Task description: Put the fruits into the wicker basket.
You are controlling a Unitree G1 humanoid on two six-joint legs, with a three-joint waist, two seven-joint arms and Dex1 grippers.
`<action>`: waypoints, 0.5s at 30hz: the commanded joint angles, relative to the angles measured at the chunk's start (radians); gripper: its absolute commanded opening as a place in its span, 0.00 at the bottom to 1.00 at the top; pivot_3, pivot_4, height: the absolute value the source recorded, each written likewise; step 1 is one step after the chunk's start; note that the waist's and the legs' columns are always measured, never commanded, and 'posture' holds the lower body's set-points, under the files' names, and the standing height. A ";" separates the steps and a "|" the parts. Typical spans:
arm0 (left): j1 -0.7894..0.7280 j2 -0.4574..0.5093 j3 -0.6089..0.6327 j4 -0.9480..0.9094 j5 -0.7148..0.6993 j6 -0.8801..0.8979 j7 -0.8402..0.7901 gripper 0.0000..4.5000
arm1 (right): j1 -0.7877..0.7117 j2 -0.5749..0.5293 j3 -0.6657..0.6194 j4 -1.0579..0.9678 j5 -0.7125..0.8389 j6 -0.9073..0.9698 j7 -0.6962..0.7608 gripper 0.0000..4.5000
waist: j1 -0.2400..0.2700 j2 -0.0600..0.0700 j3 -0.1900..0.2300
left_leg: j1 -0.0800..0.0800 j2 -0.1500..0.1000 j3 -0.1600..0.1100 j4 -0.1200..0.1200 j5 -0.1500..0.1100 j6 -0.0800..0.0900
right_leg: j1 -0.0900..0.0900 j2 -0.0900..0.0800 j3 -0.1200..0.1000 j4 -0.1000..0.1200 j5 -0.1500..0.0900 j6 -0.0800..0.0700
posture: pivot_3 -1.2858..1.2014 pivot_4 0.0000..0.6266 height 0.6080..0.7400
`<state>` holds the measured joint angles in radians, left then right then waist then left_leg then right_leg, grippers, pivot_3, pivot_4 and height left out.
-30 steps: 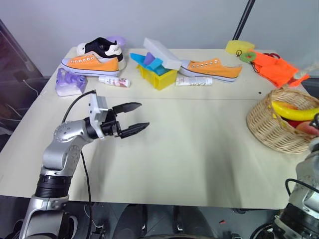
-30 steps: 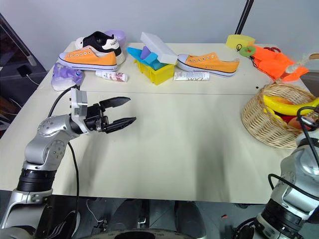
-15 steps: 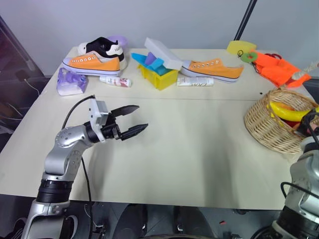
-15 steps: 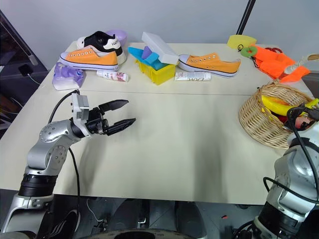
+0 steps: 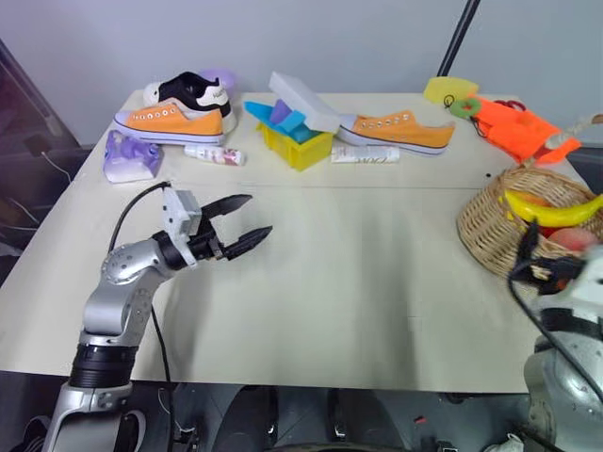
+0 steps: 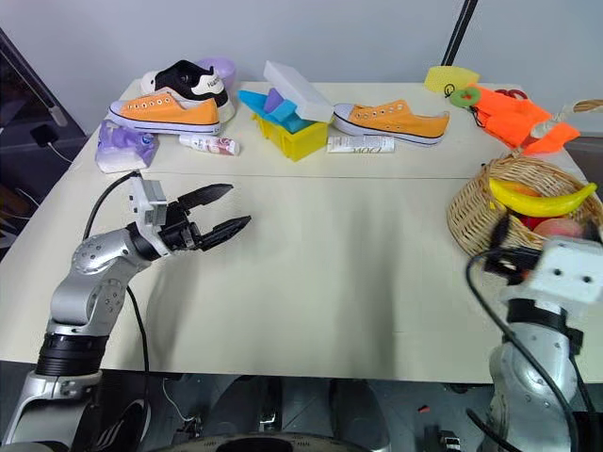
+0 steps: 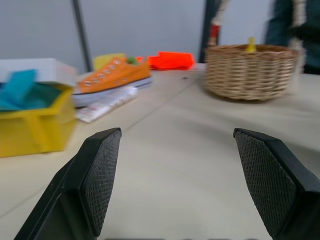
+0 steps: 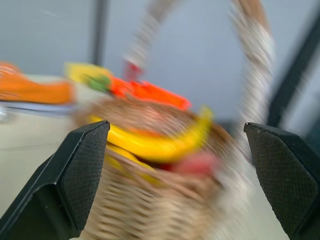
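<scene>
The right gripper (image 8: pixel 175 170) has its jaws spread wide and holds nothing; in its wrist view the two black fingers (image 8: pixel 75 170) frame the wicker basket (image 6: pixel 490 202) just ahead, a posture consistent with a fruit already let go. The left gripper (image 5: pixel 243 226) likewise has its jaws well apart and empty, hovering above the bare bench (image 5: pixel 377 264), far from the basket on the robot's left side, apparently idle with no fruit near it.

The basket stands at the bench's right edge, just beyond the right gripper. Inside it the banana (image 6: pixel 542 200) lies across the top, long axis roughly level and running from the basket's inner rim outward to the right, tips curving upward. The peach (image 6: pixel 558 227) sits just beneath it, with a further red fruit beside it, partly hidden.

Well behind the basket lie an orange cloth (image 5: pixel 513 127) and a yellow sponge (image 5: pixel 448 88). Farther left along the back row are an orange sneaker (image 5: pixel 396 130), a yellow box of blue blocks (image 5: pixel 297 139) and a second orange sneaker (image 5: pixel 170 118). No loose fruit is seen on the bench, so the task seems nearly or fully done.
</scene>
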<state>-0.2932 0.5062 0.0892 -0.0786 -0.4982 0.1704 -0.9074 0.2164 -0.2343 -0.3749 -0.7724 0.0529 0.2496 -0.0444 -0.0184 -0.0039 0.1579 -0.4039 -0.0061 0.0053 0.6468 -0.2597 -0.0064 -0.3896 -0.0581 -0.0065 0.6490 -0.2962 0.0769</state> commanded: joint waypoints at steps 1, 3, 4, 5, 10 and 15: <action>0.022 0.004 0.041 -0.001 0.030 0.005 0.072 0.86 | -0.114 -0.044 0.127 0.033 0.081 -0.047 0.155 1.00 | -0.002 -0.001 0.000 | 0.001 0.001 0.000 0.000 0.000 0.000 | 0.000 0.001 0.000 0.000 0.000 0.000 | 0.52 0.24 1.00; 0.032 0.005 0.058 -0.006 0.016 0.031 0.096 0.86 | -0.180 -0.060 0.165 0.085 0.147 -0.022 0.228 1.00 | 0.002 -0.002 0.001 | 0.001 0.001 0.000 0.000 0.000 0.000 | 0.001 0.001 0.000 0.000 0.000 0.000 | 0.52 0.24 1.00; 0.034 0.009 0.083 0.005 0.028 0.032 0.133 0.86 | -0.232 -0.079 0.193 0.122 0.203 0.016 0.294 1.00 | 0.004 -0.003 0.001 | 0.001 0.001 0.000 0.000 0.000 0.000 | 0.001 0.001 0.000 0.000 0.000 0.000 | 0.52 0.24 1.00; 0.034 0.005 0.119 0.011 0.020 0.044 0.179 0.86 | -0.274 -0.108 0.221 0.156 0.248 0.045 0.368 1.00 | 0.005 -0.004 0.001 | 0.001 0.001 0.000 0.000 0.000 0.000 | 0.001 0.001 0.000 0.000 0.000 0.000 | 0.52 0.24 1.00; 0.054 -0.013 0.230 0.007 0.043 0.044 0.352 0.86 | -0.353 -0.266 0.306 0.266 0.399 0.114 0.692 1.00 | 0.011 -0.007 0.003 | -0.001 0.001 -0.001 0.000 0.000 0.000 | 0.001 0.000 -0.001 -0.001 0.000 0.000 | 0.52 0.24 1.00; 0.141 -0.008 0.279 -0.037 0.083 0.044 0.440 0.86 | -0.452 -0.325 0.341 0.438 0.397 0.074 0.831 1.00 | 0.004 -0.007 0.002 | -0.001 0.001 -0.001 0.000 0.000 0.000 | 0.001 -0.002 -0.001 -0.002 0.000 0.000 | 0.52 0.24 1.00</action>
<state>-0.1685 0.4961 0.3390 -0.0678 -0.4232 0.2263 -0.4867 -0.2040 -0.5560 -0.0329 -0.3616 0.4481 0.3600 0.7543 -0.0147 -0.0111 0.1603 -0.4045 -0.0053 0.0042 0.6469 -0.2601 -0.0062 -0.3890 -0.0604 -0.0076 0.6472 -0.2960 0.0766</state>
